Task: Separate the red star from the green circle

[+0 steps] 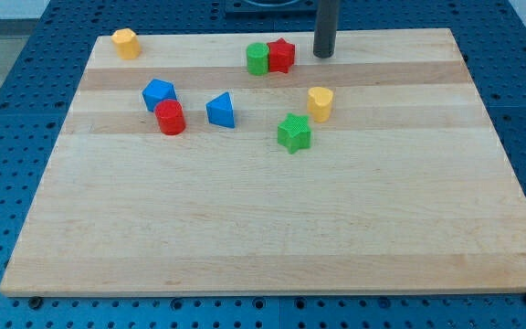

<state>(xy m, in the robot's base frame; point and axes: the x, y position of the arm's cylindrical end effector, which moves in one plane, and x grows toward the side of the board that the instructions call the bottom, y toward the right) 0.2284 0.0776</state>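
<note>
The red star [282,55] sits near the view's top, touching the green circle [257,58] on its left. My tip [323,54] stands on the board just to the right of the red star, with a small gap between them. The rod rises out of the view's top.
A yellow block [125,42] lies at the board's top left corner. A blue block [158,93] touches a red cylinder [170,118]. A blue triangle [221,111], a yellow heart [320,102] and a green star [294,132] lie mid-board. The wooden board [272,228] rests on a blue perforated table.
</note>
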